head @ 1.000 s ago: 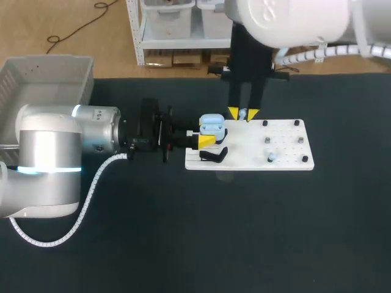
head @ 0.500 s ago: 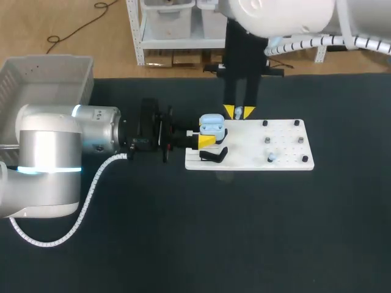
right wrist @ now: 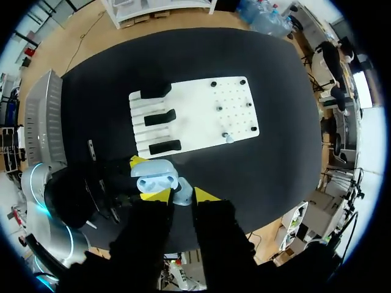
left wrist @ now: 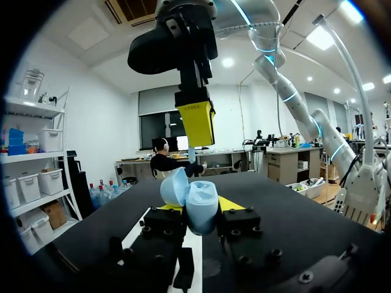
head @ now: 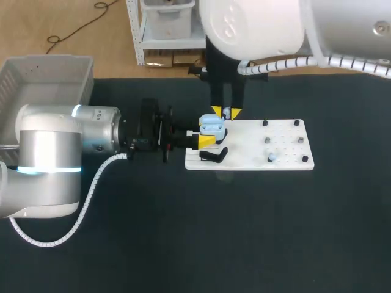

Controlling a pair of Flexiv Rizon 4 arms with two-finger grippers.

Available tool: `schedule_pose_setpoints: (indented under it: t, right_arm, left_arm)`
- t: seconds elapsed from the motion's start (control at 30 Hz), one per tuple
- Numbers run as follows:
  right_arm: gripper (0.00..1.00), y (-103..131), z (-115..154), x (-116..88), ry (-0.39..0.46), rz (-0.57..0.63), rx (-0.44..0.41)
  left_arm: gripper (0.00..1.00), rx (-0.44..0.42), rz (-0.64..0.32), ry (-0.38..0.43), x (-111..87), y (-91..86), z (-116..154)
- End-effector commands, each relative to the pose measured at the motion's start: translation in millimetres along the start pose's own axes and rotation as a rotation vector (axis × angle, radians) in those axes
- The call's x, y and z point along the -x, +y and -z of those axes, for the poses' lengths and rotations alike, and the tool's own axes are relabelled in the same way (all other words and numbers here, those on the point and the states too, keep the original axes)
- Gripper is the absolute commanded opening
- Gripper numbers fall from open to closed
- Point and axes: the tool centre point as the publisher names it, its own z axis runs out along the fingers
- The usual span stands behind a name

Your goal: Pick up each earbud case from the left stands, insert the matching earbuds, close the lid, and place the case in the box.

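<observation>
Our left gripper [left wrist: 200,210] was closed on the light-blue earbud case [head: 212,125], lid open, at the left edge of the white stand board [head: 244,146]. Our right gripper [head: 225,112] pinched a pale earbud [right wrist: 182,194] above that board's far left corner, just beside the case. The grey box [head: 43,73] sat well left of the board.
</observation>
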Motion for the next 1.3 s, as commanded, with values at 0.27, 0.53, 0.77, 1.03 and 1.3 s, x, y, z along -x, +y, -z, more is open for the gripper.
schedule_pose_setpoints:
  t: [0.27,0.53,0.77,1.03,1.3]
  right_arm:
    - [0.0,16,0,-10,-0.003,-0.016,-0.011]
    - [0.0,16,-7,-12,0.008,-0.02,-0.022]
    - [0.0,16,-12,-14,0.002,-0.026,-0.033]
    - [0.0,16,-14,-11,0.01,-0.03,-0.044]
    - [0.0,17,-15,-10,0.021,-0.032,-0.049]
  left_arm:
    - [0.0,0.003,-0.002,-0.002,-0.7,-0.9,0]
    - [0.0,0.003,-0.002,-0.002,-0.7,-0.9,0]
    - [0.0,0.003,-0.002,-0.002,-0.7,-0.9,0]
    - [0.0,0.003,-0.002,-0.002,-0.7,-0.9,0]
    - [0.0,0.003,-0.002,-0.002,-0.7,-0.9,0]
